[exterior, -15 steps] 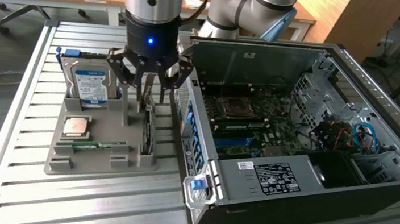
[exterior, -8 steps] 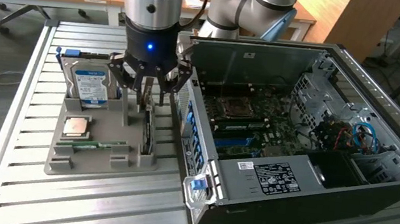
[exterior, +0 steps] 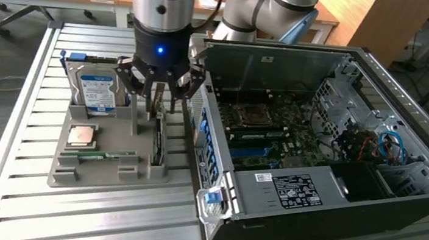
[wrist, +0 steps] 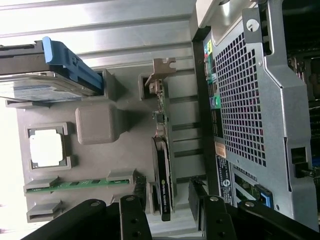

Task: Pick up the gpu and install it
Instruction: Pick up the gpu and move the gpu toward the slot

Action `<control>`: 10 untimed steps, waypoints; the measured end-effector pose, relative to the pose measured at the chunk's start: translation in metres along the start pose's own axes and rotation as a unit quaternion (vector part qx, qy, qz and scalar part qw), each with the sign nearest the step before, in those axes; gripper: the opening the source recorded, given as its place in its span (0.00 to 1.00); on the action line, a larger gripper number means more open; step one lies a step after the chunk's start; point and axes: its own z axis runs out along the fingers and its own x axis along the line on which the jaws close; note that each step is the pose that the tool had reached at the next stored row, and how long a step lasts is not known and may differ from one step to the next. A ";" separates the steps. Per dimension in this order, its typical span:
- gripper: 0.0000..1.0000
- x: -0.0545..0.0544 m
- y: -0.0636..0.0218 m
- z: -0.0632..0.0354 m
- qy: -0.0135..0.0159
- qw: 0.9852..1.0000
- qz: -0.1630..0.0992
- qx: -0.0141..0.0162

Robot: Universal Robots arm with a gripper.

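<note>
Exterior view's left: the hard drive (exterior: 95, 90) stands in the grey tray (exterior: 68, 179) on my slatted table (exterior: 14, 212). At centre, my gripper (exterior: 156, 102) hangs with jaws apart, holding nothing, above the nearer half of the gpu (exterior: 159, 145). The card stands on edge in the tray slot nearest the computer case (exterior: 401, 198), its long axis parallel to the case wall. From the wrist, the card's edge lines up with the gap between the fingers (wrist: 132, 220). I cannot judge their height above it. In the exterior view the gripper overlaps the card's far end.
</note>
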 end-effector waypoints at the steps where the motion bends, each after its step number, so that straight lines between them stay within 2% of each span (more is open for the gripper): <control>1: 0.47 0.001 0.0005 0.0002 0.000 1.000 0.000 0.000; 5: 0.47 0.002 0.0009 0.0013 0.000 1.000 0.000 0.000; 10: 0.47 0.002 0.0011 0.0080 0.000 1.000 0.000 0.000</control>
